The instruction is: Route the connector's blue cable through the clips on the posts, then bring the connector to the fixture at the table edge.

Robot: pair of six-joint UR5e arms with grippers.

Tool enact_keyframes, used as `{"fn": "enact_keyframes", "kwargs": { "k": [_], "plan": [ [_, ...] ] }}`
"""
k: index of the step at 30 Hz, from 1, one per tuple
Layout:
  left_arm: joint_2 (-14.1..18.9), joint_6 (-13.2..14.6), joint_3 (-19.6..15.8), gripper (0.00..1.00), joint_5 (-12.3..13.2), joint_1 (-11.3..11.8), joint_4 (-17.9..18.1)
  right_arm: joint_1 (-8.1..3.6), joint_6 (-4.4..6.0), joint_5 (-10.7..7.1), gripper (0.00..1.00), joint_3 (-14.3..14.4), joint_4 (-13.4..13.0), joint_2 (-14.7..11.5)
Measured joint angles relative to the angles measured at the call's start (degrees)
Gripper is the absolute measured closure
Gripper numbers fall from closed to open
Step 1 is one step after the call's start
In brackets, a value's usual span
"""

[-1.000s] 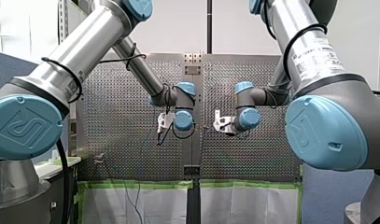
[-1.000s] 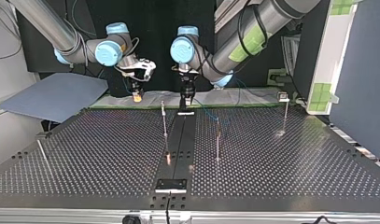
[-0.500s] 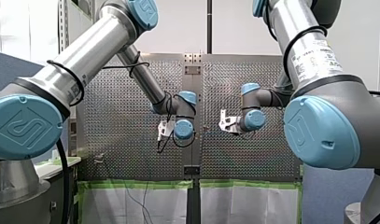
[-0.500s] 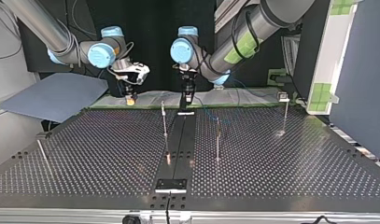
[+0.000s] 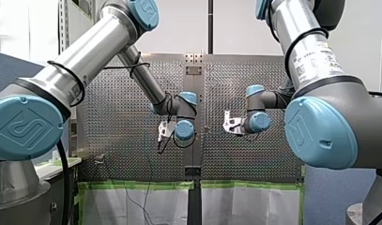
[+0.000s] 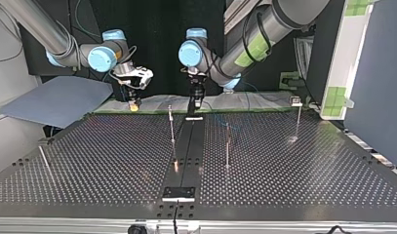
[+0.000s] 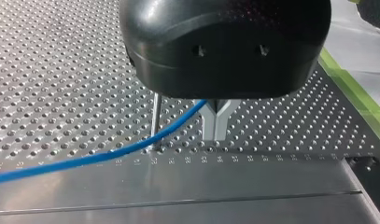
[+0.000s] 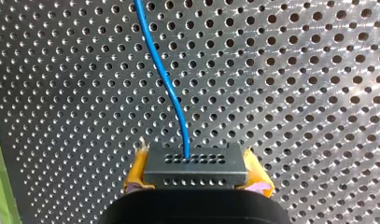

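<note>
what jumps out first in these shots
The blue cable stands out most, running ahead from the grey connector clamped between my right tool's yellow pads. It also leads out from my left tool's shut metal fingers, beside a thin post.

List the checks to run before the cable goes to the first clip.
1. Connector clamped in right gripper: ok.
2. Blue cable seated in the connector: ok.
3. Left gripper fingertips shut, cable entering the fork above them: ok.
4. Cable in the clip of the post beside it: cannot tell, clip hidden.
5. Grippers apart in the top view: ok.
</note>
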Motion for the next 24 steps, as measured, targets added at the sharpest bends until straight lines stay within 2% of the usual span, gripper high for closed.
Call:
{"fn": "enact_keyframes", "kwargs": {
  "k": [6, 13, 24],
  "plan": [
    [0.0, 0.2, 0.1, 1.0, -0.2, -0.1, 0.6, -0.58, -0.11, -0.78, 1.0, 0.0, -1.1, 0.4],
    [0.0, 0.9, 0.6, 1.0, -1.3, -0.3, 0.9, -1.89, -0.2, -1.96, 1.0, 0.0, -2.5, 1.1],
    [-0.1, 1.6, 1.3, 1.0, -0.8, -0.6, 1.9, -3.67, -0.21, -3.31, 1.0, 0.0, -3.5, 1.3]
  ]
}}
